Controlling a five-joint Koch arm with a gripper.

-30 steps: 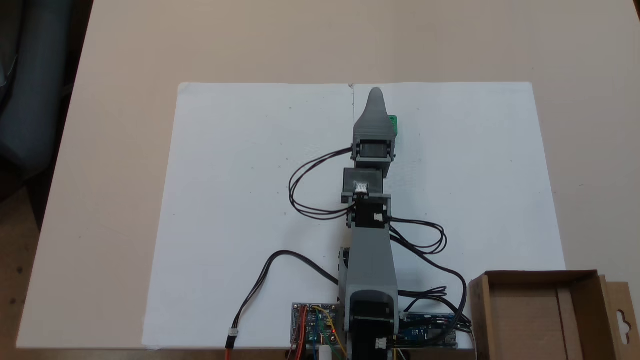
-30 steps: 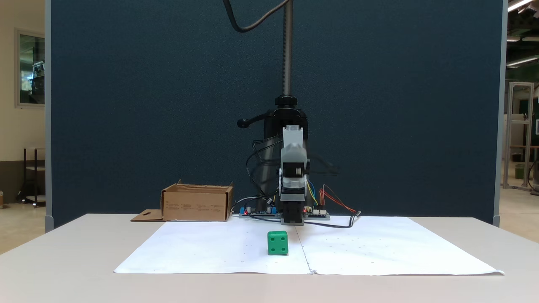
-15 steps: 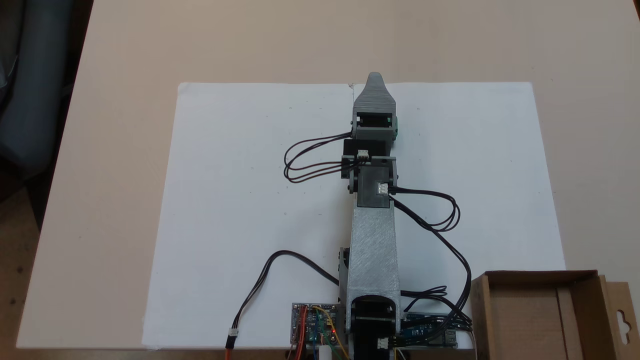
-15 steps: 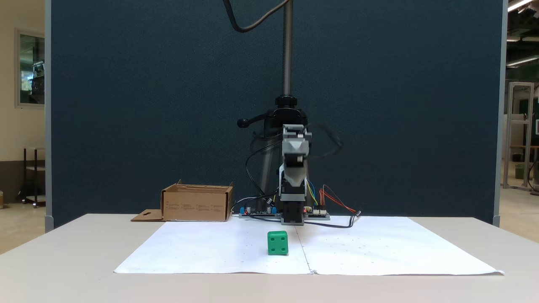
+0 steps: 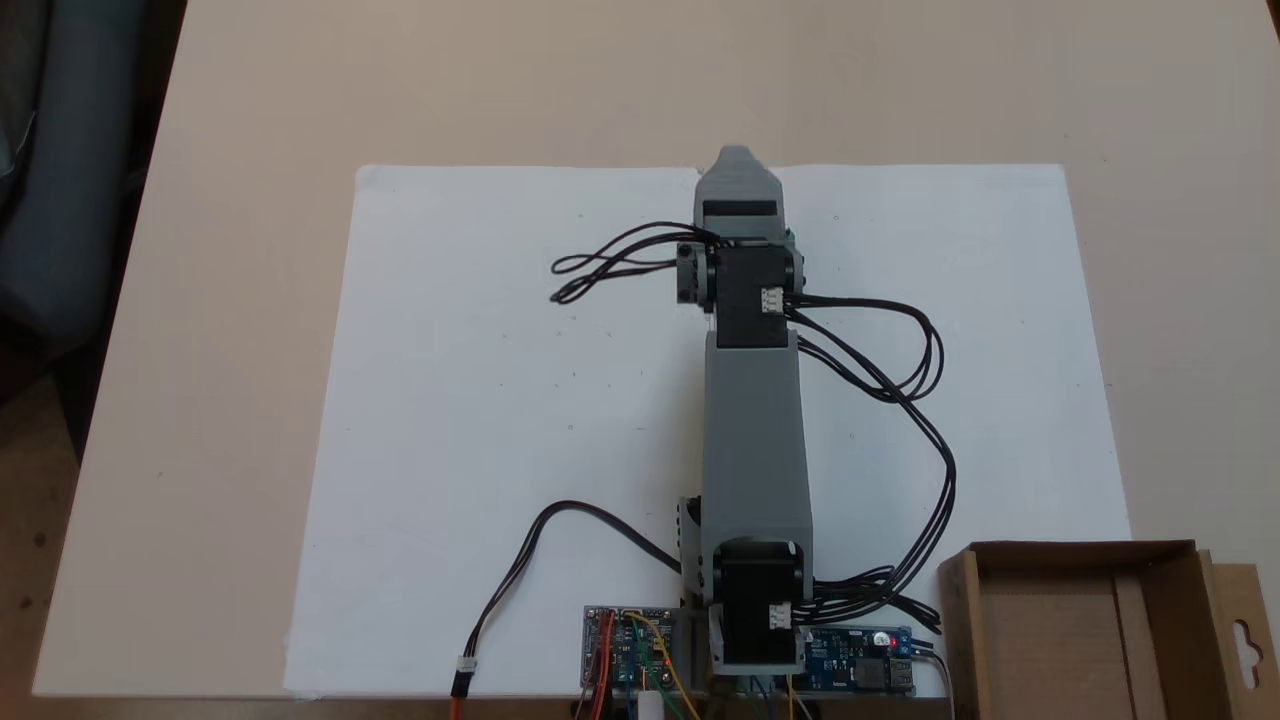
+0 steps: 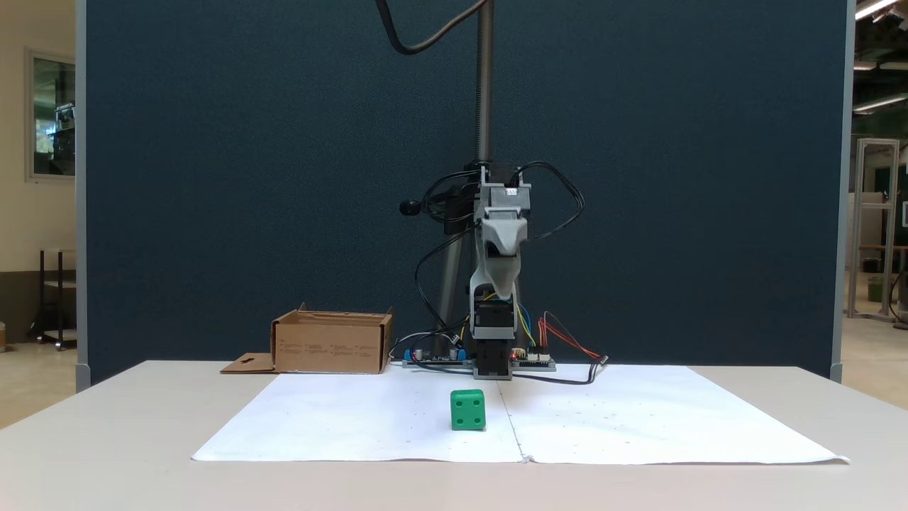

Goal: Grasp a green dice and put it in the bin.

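Compared with one second ago, the arm is stretched further and raised, and the gripper (image 6: 502,289) now hangs high above the green dice (image 6: 468,409); its jaws are partly open. The dice sits on white paper (image 5: 480,400) on the beige surface (image 5: 250,100), well apart from the bin (image 5: 1080,625). A dark blue partition (image 6: 248,177) stands behind. From above, the arm almost hides the dice.

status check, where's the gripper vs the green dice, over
Gripper raised above small green plastic dice, jaws partly open. Dice on white paper sheet, untouched. Brown cardboard bin apart from it, nothing between.
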